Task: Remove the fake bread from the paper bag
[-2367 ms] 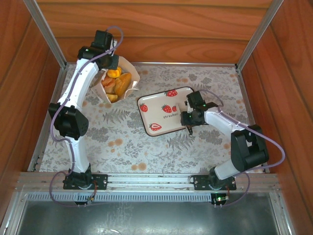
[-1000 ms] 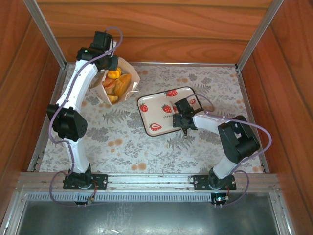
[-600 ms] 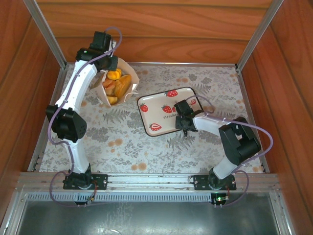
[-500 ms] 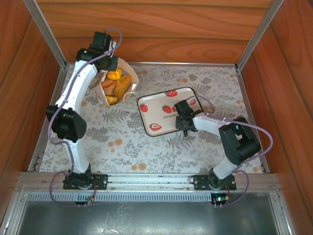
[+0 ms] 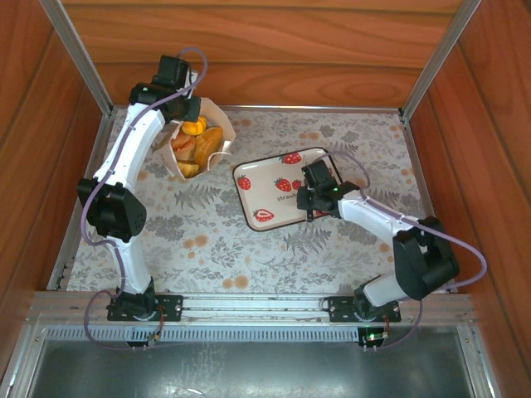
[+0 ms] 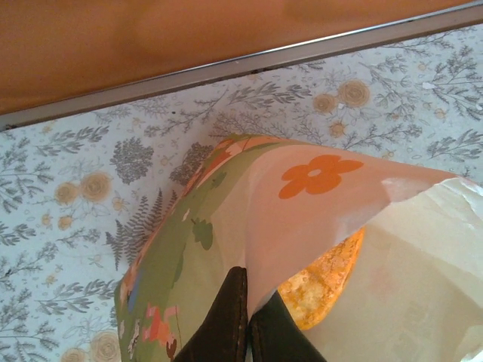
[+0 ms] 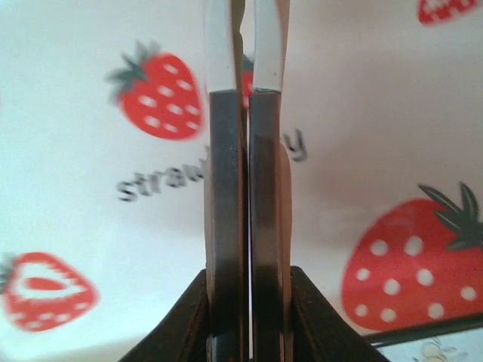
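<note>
The paper bag (image 5: 207,139) stands open at the back left of the table, tilted, with golden and orange fake bread (image 5: 199,143) inside it. My left gripper (image 5: 184,114) is shut on the bag's rim. In the left wrist view the dark fingers (image 6: 230,317) pinch the paper bag (image 6: 302,196), whose outer face is printed in green with an orange flower. A piece of fake bread (image 6: 324,283) shows just inside. My right gripper (image 5: 309,191) hangs over the strawberry tray (image 5: 257,178), squeezing a pair of tongs shut. The right wrist view has the tongs' two arms pressed together between the right gripper's fingers.
The white strawberry-printed tray (image 7: 98,226) lies at the table's middle, bare where it shows. Wooden walls and metal rails (image 5: 249,108) close in the floral table top (image 5: 216,249). The back rail (image 6: 226,68) runs just behind the bag.
My right gripper has squeezed the tongs shut and shifted slightly back over the tray, its elbow swinging right. My left gripper still pinches the bag, which has barely moved.
</note>
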